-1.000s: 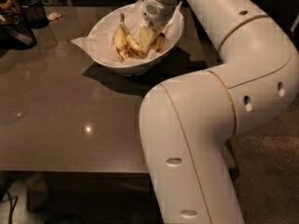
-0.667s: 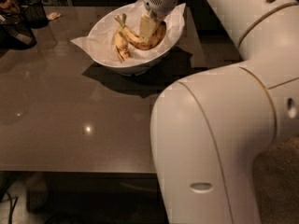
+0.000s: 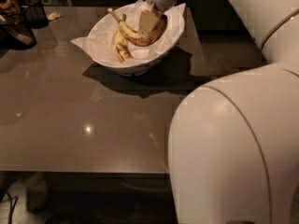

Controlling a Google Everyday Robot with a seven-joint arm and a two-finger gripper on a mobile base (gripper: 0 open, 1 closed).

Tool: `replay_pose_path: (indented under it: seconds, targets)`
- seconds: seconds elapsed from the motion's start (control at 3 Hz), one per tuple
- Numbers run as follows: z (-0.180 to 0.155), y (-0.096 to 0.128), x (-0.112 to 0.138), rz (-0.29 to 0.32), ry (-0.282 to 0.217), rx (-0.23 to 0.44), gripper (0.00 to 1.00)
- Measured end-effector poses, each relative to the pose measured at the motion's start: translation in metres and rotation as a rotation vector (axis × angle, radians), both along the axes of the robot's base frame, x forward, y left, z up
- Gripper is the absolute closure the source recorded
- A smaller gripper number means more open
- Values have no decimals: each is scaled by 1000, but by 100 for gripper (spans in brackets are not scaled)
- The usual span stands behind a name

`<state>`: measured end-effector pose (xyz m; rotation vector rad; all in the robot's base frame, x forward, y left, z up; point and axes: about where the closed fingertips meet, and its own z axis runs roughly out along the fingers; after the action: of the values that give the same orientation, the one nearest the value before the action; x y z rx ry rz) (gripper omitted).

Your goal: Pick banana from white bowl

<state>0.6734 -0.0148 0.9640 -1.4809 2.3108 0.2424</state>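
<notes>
Far left of the white bowl (image 3: 106,63), a black mesh cup (image 3: 35,13) sat at the back of the table (image 3: 70,125), well apart from the work. Crinkled white paper (image 3: 91,42) lined the bowl and spilled over its left rim. Inside the bowl, left half: a second banana (image 3: 120,49), straighter, lying on the paper. Just right of it, across the bowl's middle, was the banana (image 3: 131,33) I wanted, strongly curved, with its stem pointing up-left over the rim. It was held up over the bowl, close to the second one, maybe touching; I couldn't tell.

The claw (image 3: 148,26) came down from above the bowl's back-right part and was closed on the banana about mid-length. One pad (image 3: 147,20) lay flat on its near side, the other hidden behind. The arm (image 3: 224,143) filled the view right of the bowl.

Risks, my read:
- The fruit is soft and bruised, so a tight squeeze could split it and it would slip out.
- The curved shape could swing in the grip while held up.
- The paper or the second banana could get dragged up if the pads caught them.
- The bowl could tip if its rim got bumped.
</notes>
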Motion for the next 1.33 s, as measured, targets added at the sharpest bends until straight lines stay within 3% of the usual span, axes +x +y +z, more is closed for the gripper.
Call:
replay_pose_path:
  seconds: [0.33, 0.67, 1.33]
  targets:
    - [37, -9, -40, 22, -79, 18, 100]
    - [38, -8, -40, 23, -81, 17, 100]
    - [21, -38, -93, -6, -4, 42, 100]
